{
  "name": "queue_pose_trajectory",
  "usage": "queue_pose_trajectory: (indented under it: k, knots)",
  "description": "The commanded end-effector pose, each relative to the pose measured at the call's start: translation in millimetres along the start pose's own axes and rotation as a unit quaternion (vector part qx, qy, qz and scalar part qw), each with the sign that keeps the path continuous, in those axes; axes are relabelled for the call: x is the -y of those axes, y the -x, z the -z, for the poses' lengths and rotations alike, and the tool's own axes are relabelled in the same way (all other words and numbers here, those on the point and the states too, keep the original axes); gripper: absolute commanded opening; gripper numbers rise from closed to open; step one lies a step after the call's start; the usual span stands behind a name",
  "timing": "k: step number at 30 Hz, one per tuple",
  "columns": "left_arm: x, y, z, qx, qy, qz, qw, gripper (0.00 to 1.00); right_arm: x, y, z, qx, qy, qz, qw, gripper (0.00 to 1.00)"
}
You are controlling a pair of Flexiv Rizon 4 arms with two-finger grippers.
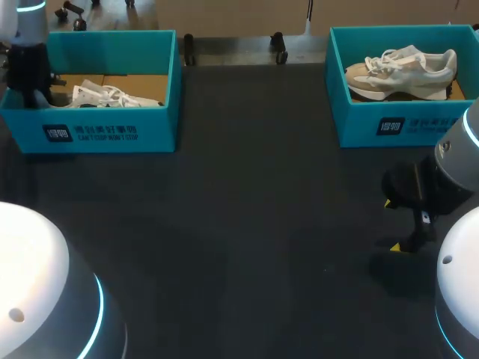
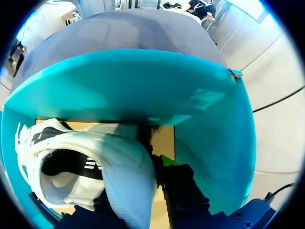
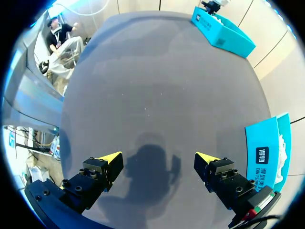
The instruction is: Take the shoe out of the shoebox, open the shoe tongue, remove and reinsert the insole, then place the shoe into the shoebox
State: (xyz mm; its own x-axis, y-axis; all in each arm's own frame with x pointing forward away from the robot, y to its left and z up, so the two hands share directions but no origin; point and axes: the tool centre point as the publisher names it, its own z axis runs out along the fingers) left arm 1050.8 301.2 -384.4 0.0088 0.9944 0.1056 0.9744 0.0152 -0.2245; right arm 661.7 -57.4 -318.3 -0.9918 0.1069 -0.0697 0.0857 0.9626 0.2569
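Observation:
A white shoe point(image 1: 112, 96) lies in the teal shoebox point(image 1: 112, 131) at the table's far left. My left gripper point(image 1: 30, 90) reaches down into that box at its left end. In the left wrist view the left gripper point(image 2: 138, 171) is shut on the heel of the white shoe point(image 2: 95, 148); one finger point(image 2: 169, 162) shows outside the heel and the other is hidden by the shoe. The box wall point(image 2: 143, 86) rises ahead of it. My right gripper point(image 1: 391, 224) hangs open over bare table at the right, and the right wrist view shows the right gripper point(image 3: 159, 160) with nothing between its fingers.
A second teal shoebox point(image 1: 397, 123) at the far right holds a beige and white shoe point(image 1: 404, 71); its corner point(image 3: 264, 157) lies just beside my right gripper. The dark tabletop point(image 1: 247, 224) stretches between the two boxes.

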Motion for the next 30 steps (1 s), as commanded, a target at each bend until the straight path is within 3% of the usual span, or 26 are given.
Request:
queue_pose_trajectory:
  k: [1, 6, 8, 11, 30]
  knots:
    - [-4.1, -0.1, -2.5, 0.004, -0.001, -0.003, 1.0, 0.0, 0.4, -1.3, 0.4, 0.001, 0.0, 0.0, 1.0, 1.0]
    - [-3.7, 0.9, -2.1, 0.004, -0.001, -0.005, 1.0, 0.02, 0.4, -1.3, 0.4, 0.001, 0.0, 0.0, 1.0, 1.0]
    - [-3.5, 1.6, -2.5, 0.003, -0.001, -0.007, 1.0, 0.19, 0.4, -1.3, 0.4, 0.001, 0.0, 0.0, 1.0, 1.0]
    - [-3.5, 2.0, -1.8, 0.004, 0.0, -0.009, 1.0, 0.24, 0.4, -1.3, 0.4, 0.001, 0.0, 0.0, 1.0, 1.0]
    - [-2.0, 6.4, 8.9, 0.011, 0.01, -0.017, 1.0, 0.35, 0.4, -1.3, 0.4, 0.001, 0.0, 0.0, 1.0, 1.0]
